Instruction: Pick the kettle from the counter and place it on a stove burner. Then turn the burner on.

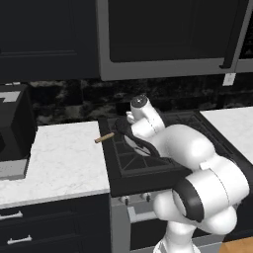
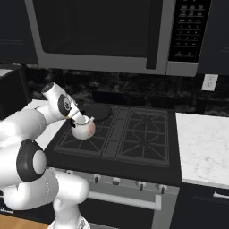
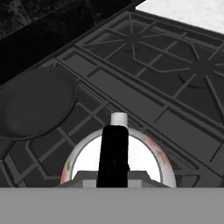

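Over front-left burner (image 2: 82,138): kettle (image 2: 83,128) hung from gripper (image 2: 74,119), fingers pinching black arched handle (image 3: 113,155). Whether base touched grate, could not tell. Kettle already off counter (image 1: 54,158); carry judged nearly done. Left: set kettle down, release, turn burner knob (image 2: 95,179) at stove front. Beyond kettle: dark pan (image 3: 37,101) on rear-left burner, close beside; wooden handle (image 1: 104,138) jutting toward counter. Farther: right-hand burners (image 2: 147,132).

dark pan (image 3: 37,103) on rear-left grate, microwave (image 2: 112,36) above, wall outlet (image 2: 209,82)
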You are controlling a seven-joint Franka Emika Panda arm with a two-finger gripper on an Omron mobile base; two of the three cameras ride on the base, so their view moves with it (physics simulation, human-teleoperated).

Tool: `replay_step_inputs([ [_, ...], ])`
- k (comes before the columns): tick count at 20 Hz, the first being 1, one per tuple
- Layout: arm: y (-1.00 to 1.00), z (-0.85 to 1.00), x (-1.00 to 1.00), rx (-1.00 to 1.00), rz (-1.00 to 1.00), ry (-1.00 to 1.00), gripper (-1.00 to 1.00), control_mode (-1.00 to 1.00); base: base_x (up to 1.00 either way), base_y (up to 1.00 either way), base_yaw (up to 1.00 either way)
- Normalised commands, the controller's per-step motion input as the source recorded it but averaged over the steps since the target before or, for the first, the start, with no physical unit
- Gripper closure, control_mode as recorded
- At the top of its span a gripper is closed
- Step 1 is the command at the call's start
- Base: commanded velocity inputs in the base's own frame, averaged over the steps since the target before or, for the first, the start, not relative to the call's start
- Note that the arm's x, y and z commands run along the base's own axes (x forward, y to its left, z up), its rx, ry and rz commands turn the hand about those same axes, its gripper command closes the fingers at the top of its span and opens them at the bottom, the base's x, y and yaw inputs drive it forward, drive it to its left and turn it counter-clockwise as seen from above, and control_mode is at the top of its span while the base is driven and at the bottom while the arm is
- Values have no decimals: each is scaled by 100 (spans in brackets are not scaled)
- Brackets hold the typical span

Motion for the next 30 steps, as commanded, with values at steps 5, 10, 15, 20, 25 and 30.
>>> replay_step_inputs([
  [5,8,-42,12,0,0,0,100,-100,0,0,0],
  [10,7,-18,8,0,0,0,100,-100,0,0,0],
  [15,-1,-3,32,-1,-2,-19,100,-100,0,0,0],
  [20,0,-1,8,0,-1,-1,100,-100,0,0,0],
  [25,0,-8,1,-2,0,0,100,-100,0,0,0],
  [30,0,0,0,0,0,0,-100,-100,0,0,0],
])
